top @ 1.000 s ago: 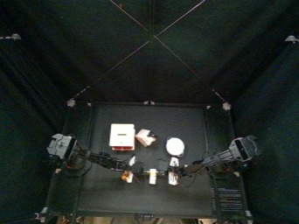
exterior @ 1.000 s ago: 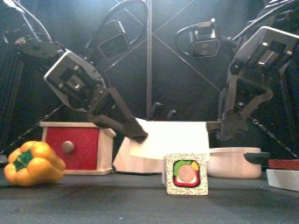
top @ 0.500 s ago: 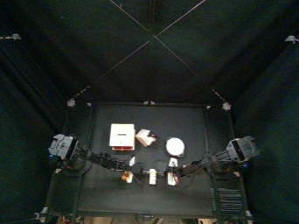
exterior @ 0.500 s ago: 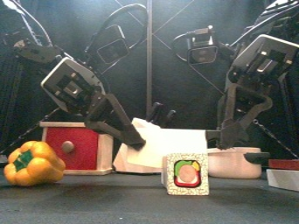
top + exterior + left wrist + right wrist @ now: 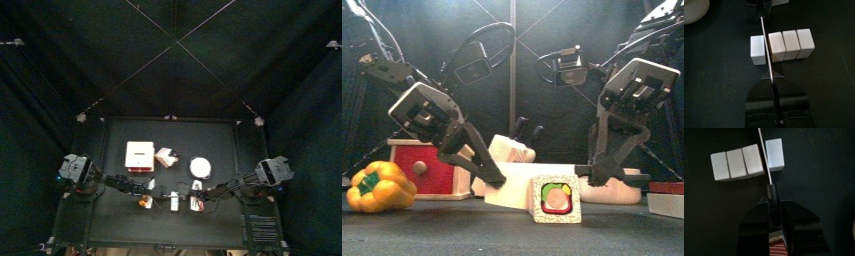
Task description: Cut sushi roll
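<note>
The sushi roll [image 5: 789, 45] lies on the black table as white slices: one slice [image 5: 759, 49] stands apart from three that touch. The knife's thin blade [image 5: 765, 50] stands in the gap between them. My left gripper [image 5: 772, 82] is shut on one end of the knife, and my right gripper [image 5: 768, 203] is shut on the handle end, with the blade [image 5: 762, 158] beside the separate slice [image 5: 774, 153]. In the front view the roll's cut face [image 5: 553, 198] shows green, pink and yellow, with the broad white blade [image 5: 509, 190] behind it between both grippers.
A yellow pepper [image 5: 380, 188] sits front left. A red box [image 5: 425, 165] and a knife block [image 5: 513, 150] stand behind it. A white bowl [image 5: 616, 186] is at the right, and a red and white box [image 5: 667, 200] at the far right.
Both arms have come down, and the white blade has dropped lower behind the roll's front face. The knife block now shows above it.
</note>
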`<state>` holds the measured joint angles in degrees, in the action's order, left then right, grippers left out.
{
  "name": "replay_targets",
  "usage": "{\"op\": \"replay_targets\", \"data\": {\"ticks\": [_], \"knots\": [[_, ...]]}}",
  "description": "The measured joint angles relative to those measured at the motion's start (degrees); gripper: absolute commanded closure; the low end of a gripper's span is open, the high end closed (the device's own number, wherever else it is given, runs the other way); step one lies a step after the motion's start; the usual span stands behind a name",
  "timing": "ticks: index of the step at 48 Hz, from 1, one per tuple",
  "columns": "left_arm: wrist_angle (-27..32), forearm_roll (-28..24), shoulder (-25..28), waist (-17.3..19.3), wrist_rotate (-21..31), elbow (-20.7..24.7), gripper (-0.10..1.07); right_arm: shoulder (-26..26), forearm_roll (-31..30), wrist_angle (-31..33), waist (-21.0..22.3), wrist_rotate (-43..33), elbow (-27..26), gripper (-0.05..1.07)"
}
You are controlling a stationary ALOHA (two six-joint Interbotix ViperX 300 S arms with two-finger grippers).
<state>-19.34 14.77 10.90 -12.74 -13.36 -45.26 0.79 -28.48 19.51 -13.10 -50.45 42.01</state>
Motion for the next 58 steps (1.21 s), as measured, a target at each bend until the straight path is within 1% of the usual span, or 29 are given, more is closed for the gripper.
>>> {"op": "replay_targets", "data": {"ticks": [20, 26, 35, 41, 47, 58], "knots": [[0.0, -0.2, 0.6, 1.9, -0.2, -0.2, 0.8, -0.1, 0.0, -0.2, 1.4, 0.0, 0.2, 0.68], [-0.1, -0.3, 0.6, 2.8, -0.3, -0.2, 0.8, -0.2, 0.0, -0.2, 2.5, 0.0, 0.4, 0.68], [-0.1, -1.7, 0.4, 4.3, -0.4, -0.4, 0.8, -0.4, -0.1, -0.2, 4.2, 0.0, 0.5, 0.68], [-0.1, -2.8, 0.1, 4.7, -0.4, -0.4, 0.8, -0.5, -0.2, -0.1, 4.4, 0.0, 0.6, 0.68], [0.0, -3.6, -0.4, 5.4, -0.4, -0.5, 0.8, -1.5, -0.1, -0.1, 4.8, 0.0, 0.8, 0.68], [0.4, -3.9, -3.7, 5.3, -0.3, -0.7, 0.8, -6.4, -0.1, 0.4, 4.7, 0.1, 1.2, 0.68]]}}
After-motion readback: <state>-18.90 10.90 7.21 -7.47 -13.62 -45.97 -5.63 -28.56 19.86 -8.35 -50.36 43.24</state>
